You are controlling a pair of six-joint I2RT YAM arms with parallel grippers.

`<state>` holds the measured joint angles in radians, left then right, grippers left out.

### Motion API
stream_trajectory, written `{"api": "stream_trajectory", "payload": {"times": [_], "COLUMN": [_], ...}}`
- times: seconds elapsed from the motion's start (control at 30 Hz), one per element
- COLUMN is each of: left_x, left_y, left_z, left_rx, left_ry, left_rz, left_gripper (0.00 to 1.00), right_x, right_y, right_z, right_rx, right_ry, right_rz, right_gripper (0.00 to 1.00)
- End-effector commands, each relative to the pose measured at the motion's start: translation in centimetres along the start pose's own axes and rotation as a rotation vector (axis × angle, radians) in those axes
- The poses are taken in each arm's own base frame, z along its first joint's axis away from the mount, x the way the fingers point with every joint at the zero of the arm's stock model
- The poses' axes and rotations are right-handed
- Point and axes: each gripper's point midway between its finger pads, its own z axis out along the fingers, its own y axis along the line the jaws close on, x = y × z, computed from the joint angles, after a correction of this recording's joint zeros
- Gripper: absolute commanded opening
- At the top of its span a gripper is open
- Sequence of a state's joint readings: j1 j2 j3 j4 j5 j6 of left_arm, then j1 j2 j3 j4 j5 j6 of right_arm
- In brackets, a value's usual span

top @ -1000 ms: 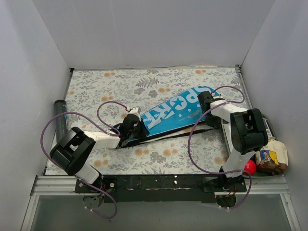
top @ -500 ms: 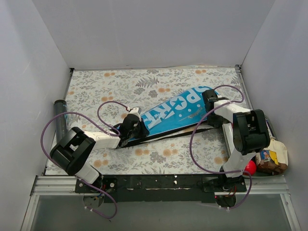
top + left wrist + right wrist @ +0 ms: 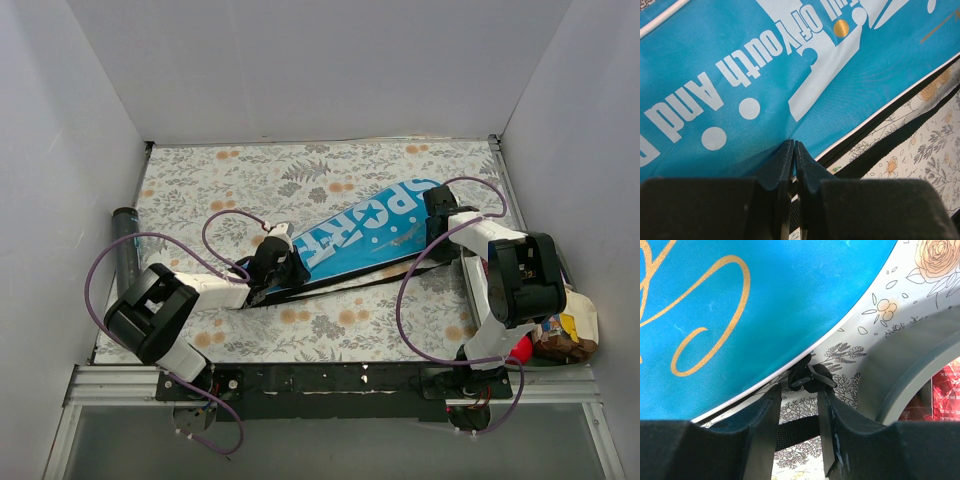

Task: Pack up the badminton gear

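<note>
Here, one long blue racket-shaped fabric cover [image 3: 365,235], lettered "SPORT" in white, lies diagonally on the floral-patterned surface [image 3: 230,170]. A single black webbing strap [image 3: 350,283] runs along its near edge. The left gripper [image 3: 793,145] is closed on the cover's white-piped edge at the narrow end. The right gripper [image 3: 797,390] stands parted at the wide end, with one small black zip pull [image 3: 810,377] just beyond its tips, ungripped. One black cylindrical tube [image 3: 125,255] lies at the surface's left edge, well apart.
</note>
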<state>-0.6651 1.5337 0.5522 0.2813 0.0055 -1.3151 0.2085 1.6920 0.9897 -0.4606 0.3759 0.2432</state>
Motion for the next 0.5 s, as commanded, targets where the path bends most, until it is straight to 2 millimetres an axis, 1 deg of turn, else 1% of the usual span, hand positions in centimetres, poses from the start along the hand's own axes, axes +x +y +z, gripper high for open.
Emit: {"api": "stream_trajectory", "payload": {"times": [0.0, 0.1, 0.17, 0.2, 0.23, 0.3, 0.33, 0.37, 0.4, 0.47], "left_x": [0.9, 1.0, 1.1, 1.1, 1.1, 1.2, 1.3, 1.3, 1.4, 1.4], "left_y": [0.8, 1.0, 1.0, 1.0, 1.0, 1.1, 1.2, 1.1, 1.2, 1.2], "left_z": [0.0, 0.1, 0.1, 0.1, 0.1, 0.1, 0.2, 0.2, 0.3, 0.3], "left_rx": [-0.031, -0.036, -0.038, -0.036, -0.035, -0.036, -0.038, -0.037, -0.04, -0.038], "left_ry": [0.033, 0.037, 0.039, 0.039, 0.038, 0.039, 0.041, 0.04, 0.044, 0.041], "left_rz": [0.027, 0.03, 0.03, 0.03, 0.03, 0.03, 0.03, 0.029, 0.029, 0.026], "left_gripper": [0.06, 0.06, 0.06, 0.06, 0.06, 0.06, 0.06, 0.06, 0.05, 0.05], "right_x": [3.2, 3.5, 3.9, 4.1, 4.0, 4.6, 4.3, 4.6, 4.5, 4.1], "right_y": [1.2, 1.4, 1.0, 0.6, -0.5, -1.7, -2.2, -2.3, -2.3, -1.4], "right_z": [1.6, 1.6, 1.3, 1.2, 1.0, 0.6, 0.2, 0.0, -0.2, -1.0], "right_rx": [-0.038, -0.044, -0.023, -0.005, 0.055, 0.125, 0.142, 0.146, 0.14, 0.077], "right_ry": [0.105, 0.118, 0.117, 0.115, 0.097, 0.099, 0.078, 0.078, 0.067, 0.043], "right_rz": [0.011, 0.016, 0.028, 0.033, 0.071, 0.094, 0.108, 0.126, 0.136, 0.143], "right_gripper": [0.43, 0.42, 0.41, 0.41, 0.41, 0.41, 0.41, 0.41, 0.42, 0.42]}}
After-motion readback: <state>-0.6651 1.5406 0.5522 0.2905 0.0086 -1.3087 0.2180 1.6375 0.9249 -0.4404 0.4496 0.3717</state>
